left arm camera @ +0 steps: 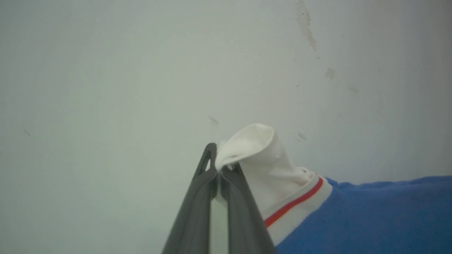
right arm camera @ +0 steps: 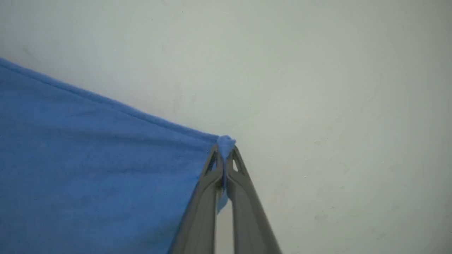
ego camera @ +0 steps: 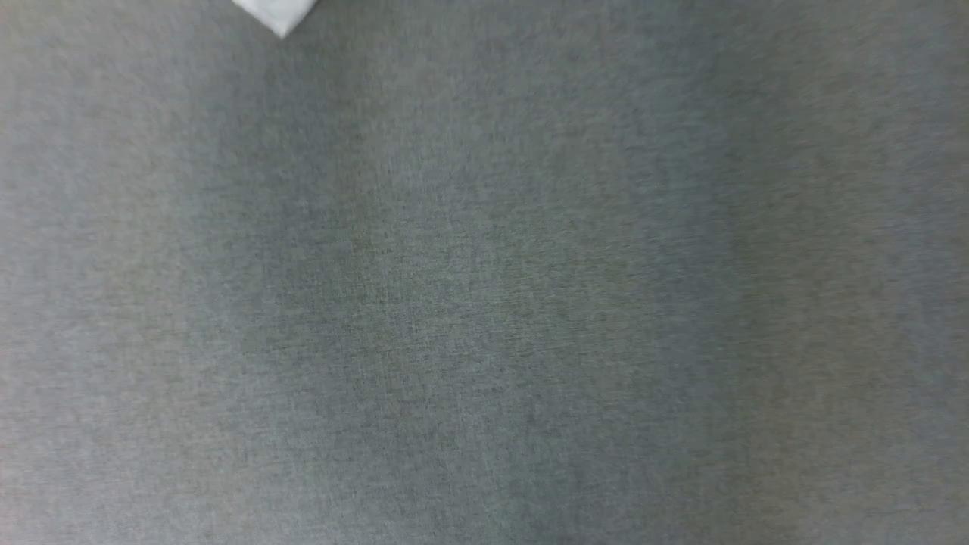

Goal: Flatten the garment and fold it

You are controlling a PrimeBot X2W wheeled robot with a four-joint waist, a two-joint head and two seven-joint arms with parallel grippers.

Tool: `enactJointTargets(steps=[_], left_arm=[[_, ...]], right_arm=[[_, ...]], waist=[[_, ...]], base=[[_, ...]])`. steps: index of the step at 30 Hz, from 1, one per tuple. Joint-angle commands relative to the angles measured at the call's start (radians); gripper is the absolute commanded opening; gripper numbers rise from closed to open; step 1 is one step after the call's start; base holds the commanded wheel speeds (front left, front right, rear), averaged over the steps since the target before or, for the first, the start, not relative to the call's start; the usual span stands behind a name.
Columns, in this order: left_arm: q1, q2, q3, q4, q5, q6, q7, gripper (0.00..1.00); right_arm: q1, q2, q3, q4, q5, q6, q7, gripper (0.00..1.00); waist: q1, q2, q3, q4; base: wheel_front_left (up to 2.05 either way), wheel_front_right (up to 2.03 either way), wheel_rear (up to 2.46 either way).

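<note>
Royal-blue jersey T-shirt [left arm camera: 370, 215] with white short sleeves and red-and-white striped trim is held stretched between both arms, in front of a pale chipped wall [left arm camera: 106, 88]. Its white sleeve [left arm camera: 261, 158] is pinched by the left gripper [left arm camera: 219, 169], whose fingers are pressed together, and the blue body runs off to the right. A blue corner is pinched by the right gripper [right arm camera: 225, 155], likewise clamped, with cloth spreading left. The long axis is therefore judged to lie left to right between the grippers, with neither arm nearer. A grey woven table surface [ego camera: 484, 303] is seen in the head view, with a small white tip [ego camera: 278, 14] at its far edge; what that tip belongs to cannot be told.
</note>
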Motion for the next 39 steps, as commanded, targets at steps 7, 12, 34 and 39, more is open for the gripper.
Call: enactJointTargets(steps=[7, 12, 34, 39], left_arm=[[0.063, 0.007, 0.008, 0.060, -0.035, -0.059, -0.079, 0.00], [0.122, 0.032, -0.002, 0.091, -0.053, -0.108, -0.082, 0.00], [0.868, 0.261, 0.023, -0.406, -0.237, -0.051, 0.110, 0.00], [1.144, 0.343, 0.024, -0.622, -0.227, 0.062, 0.129, 0.00]], right_arm=[[0.025, -0.020, -0.031, 0.056, -0.065, -0.001, -0.069, 0.00], [0.052, -0.034, -0.001, 0.099, -0.067, -0.001, -0.091, 0.00], [0.644, -0.217, 0.260, -0.250, 0.449, -0.001, -0.028, 0.00], [0.919, -0.252, 0.174, -0.459, 0.492, -0.001, 0.034, 0.00]], waist=[[-0.0002, -0.0001, 0.140, 0.039], [-0.0002, -0.0001, 0.122, 0.055], [-0.0002, -0.0001, -0.204, 0.046], [-0.0002, -0.0001, -0.267, 0.045]], base=[[0.00, 0.00, 0.00], [0.00, 0.00, 0.00], [0.00, 0.00, 0.00], [0.00, 0.00, 0.00]])
